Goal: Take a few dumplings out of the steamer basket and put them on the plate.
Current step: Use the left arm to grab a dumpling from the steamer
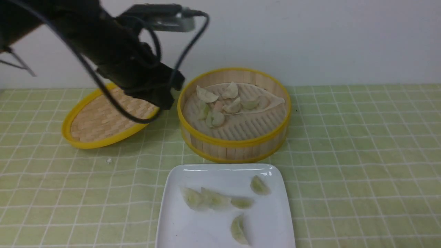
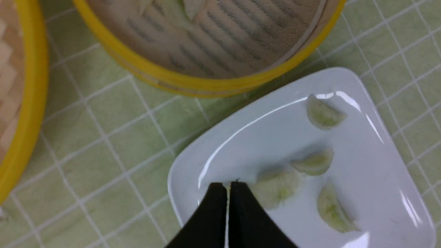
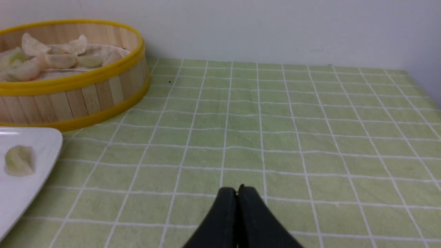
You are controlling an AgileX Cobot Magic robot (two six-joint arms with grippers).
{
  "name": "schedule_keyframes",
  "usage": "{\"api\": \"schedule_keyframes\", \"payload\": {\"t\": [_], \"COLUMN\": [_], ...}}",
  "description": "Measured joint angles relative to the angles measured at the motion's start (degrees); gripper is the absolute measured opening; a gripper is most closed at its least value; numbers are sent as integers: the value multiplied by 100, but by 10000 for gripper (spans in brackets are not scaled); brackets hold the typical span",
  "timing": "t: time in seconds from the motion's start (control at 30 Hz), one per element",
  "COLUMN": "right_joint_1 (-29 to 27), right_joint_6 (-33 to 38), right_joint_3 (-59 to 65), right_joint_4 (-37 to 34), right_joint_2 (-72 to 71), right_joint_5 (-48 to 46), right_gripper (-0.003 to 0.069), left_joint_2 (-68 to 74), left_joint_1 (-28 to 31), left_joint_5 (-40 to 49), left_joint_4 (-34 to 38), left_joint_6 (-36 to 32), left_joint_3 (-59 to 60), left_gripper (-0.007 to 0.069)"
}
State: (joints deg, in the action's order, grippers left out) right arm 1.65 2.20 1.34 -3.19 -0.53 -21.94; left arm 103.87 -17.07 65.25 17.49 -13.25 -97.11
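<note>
Beside the lid (image 1: pixel 103 119), the left gripper (image 2: pixel 227 186) is being held aloft, fingers pressed together on nothing. Dumplings (image 1: pixel 217 119) are lying in the steamer basket (image 1: pixel 234 146), with several on the plate (image 1: pixel 193 227). The right gripper (image 3: pixel 237 190) is being held closed and empty. A pause between transfers is being judged; opening and lowering into the basket is being called for next.

plate (image 1: pixel 272 220): glossy white | steamer basket (image 1: pixel 234 148): bamboo slats | tablecloth (image 1: pixel 361 155): matt cloth
</note>
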Motion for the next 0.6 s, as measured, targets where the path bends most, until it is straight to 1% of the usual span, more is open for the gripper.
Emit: {"api": "schedule_keyframes", "payload": {"t": [0.13,0.33,0.47,0.6], "right_joint_1": [0,0,0,0], "right_joint_6": [0,0,0,0], "right_joint_3": [0,0,0,0], "right_joint_4": [0,0,-2,-2], "right_joint_2": [0,0,0,0], "right_joint_5": [0,0,0,0], "right_gripper": [-15,-15,-15,-15], "left_joint_2": [836,1724,2290,2680], "left_joint_1": [-310,-333,-333,-333], "left_joint_5": [263,399,173,-183], "left_joint_4": [-404,-597,-635,-676], "left_joint_6": [235,315,278,7], "left_joint_3": [-899,-1814,-2297,-2508], "left_gripper": [-6,-6,-6,2]}}
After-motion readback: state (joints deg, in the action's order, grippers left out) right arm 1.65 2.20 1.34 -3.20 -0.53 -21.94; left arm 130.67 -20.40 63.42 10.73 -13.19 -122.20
